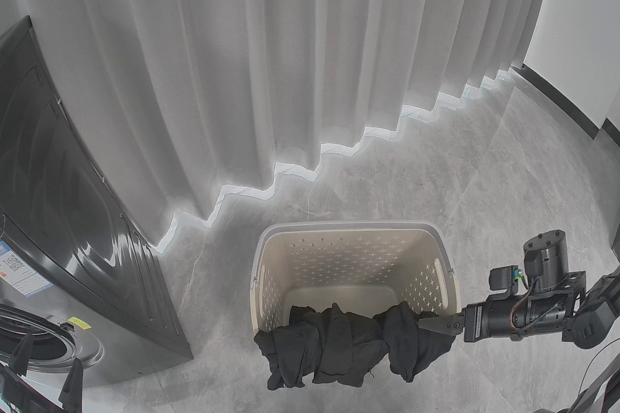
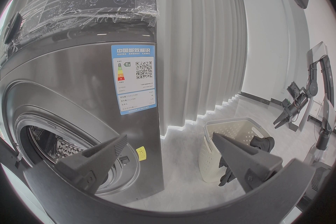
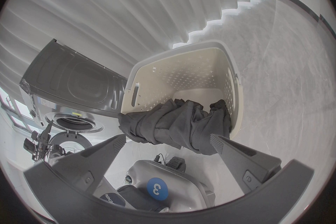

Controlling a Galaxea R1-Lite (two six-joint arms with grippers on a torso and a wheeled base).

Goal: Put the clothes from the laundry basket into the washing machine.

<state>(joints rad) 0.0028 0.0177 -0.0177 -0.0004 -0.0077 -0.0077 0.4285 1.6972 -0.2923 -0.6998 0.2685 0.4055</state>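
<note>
Now, clothes (image 1: 342, 346) draped over the laundry basket (image 1: 352, 228) rim, easy pickings for the right gripper (image 3: 167, 139), jaws spread; left gripper (image 2: 168, 146) likewise, at the washing machine (image 1: 71, 227).

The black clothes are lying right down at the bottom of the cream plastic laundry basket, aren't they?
Not quite. The black clothes are not at the bottom of the cream plastic laundry basket. They hang draped over its rim on the robot's side, partly dangling outside. The head view shows this, with the basket's floor bare behind them.
</note>
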